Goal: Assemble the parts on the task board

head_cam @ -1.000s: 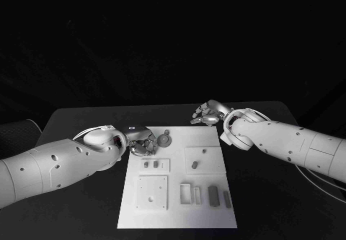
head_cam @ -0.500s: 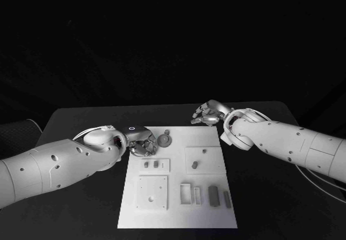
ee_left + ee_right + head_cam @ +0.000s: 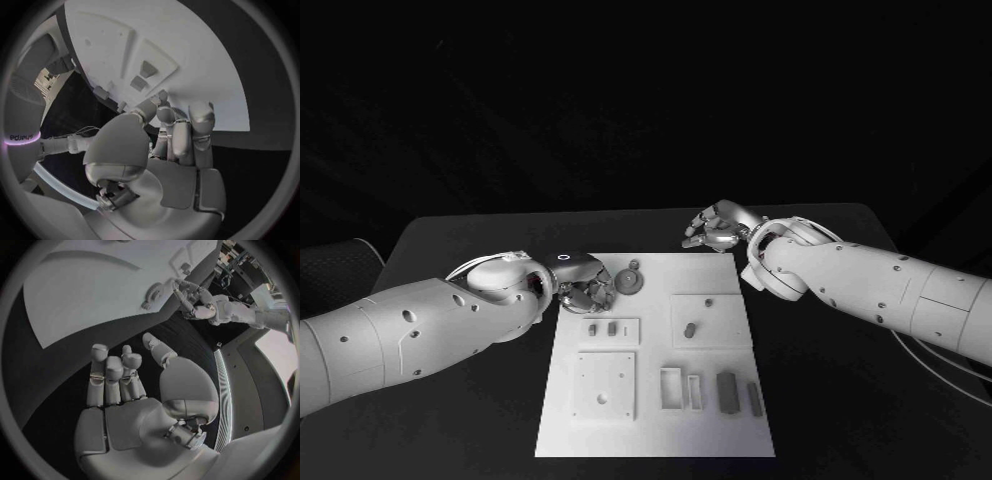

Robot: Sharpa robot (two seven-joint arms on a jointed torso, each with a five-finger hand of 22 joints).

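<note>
The left robot hand (image 3: pixel 584 287), silver and many-fingered, sits at the far left edge of the flat white rectangular task board (image 3: pixel 733 420), fingers curled together over the white board; whether anything is pinched in them I cannot tell. Just beside its fingertips a round grey gear-like part (image 3: pixel 632 278) lies on the board's far end. Nearer, two small grey blocks (image 3: pixel 602 327) stand in a raised narrow rectangular plate, and a grey peg (image 3: pixel 689 327) stands in the next plate. Grey upright bars (image 3: pixel 727 390) stand along the near right. The right robot hand (image 3: pixel 714 228) hovers beyond the board's far right corner, fingers loosely curled and apart, holding nothing.
</note>
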